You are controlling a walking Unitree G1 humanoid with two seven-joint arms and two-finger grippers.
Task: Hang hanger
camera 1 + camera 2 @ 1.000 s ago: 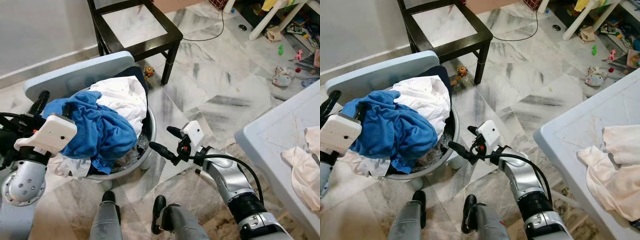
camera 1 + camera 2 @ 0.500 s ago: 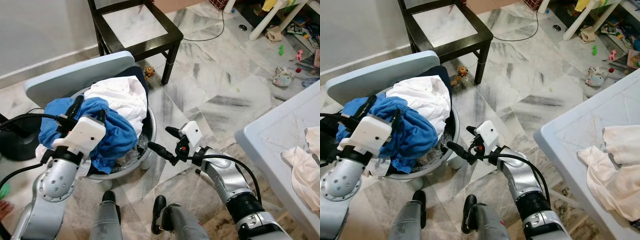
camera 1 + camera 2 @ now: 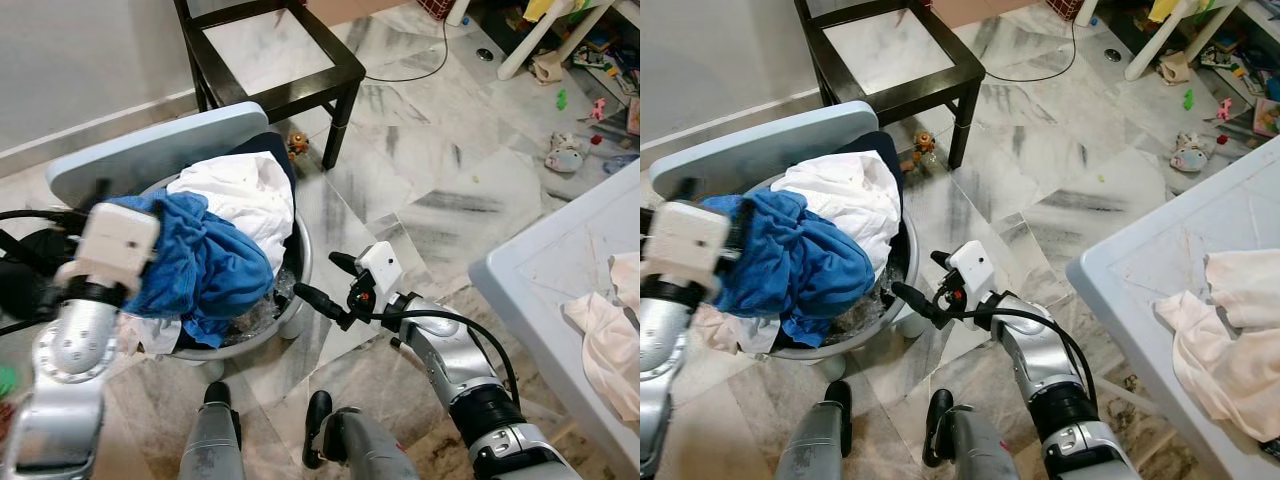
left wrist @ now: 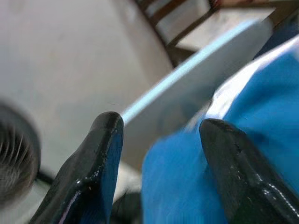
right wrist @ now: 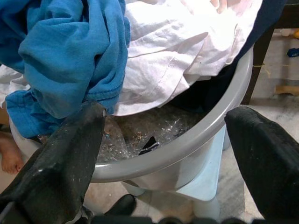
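Basin point(image 3: 300, 262): round, of smooth grey plastic; set on a pale blue seat with pale feet, at 9 o'clock of the head views.
Blue garment point(image 3: 200, 265): soft crumpled knit, heaped over the basin's near half and hung over its rim.
White garment point(image 3: 245, 195): thin creased cloth, piled at 12 o'clock of the blue one.
Crumpled clear plastic point(image 5: 140, 133): seen at the basin bottom; a small dark piece is lodged in it, its identity not determinable.
Hanger: its place, long axis and heading cannot be told from these views.
Pale blue panel point(image 3: 150, 150): flat, with rounded corners, leaned behind the basin.
Black chair point(image 3: 345, 75): square dark frame, pale seat, at 12 o'clock.
Marble floor point(image 3: 450, 190): glossy, grey-veined.
Left gripper point(image 4: 161, 135): held at the basin's 9 o'clock edge; fingers spread, nothing gripped, blue cloth seen beyond them.
Right gripper point(image 3: 315, 274): held just beside the basin's 3 o'clock rim; fingers parted wide, empty.
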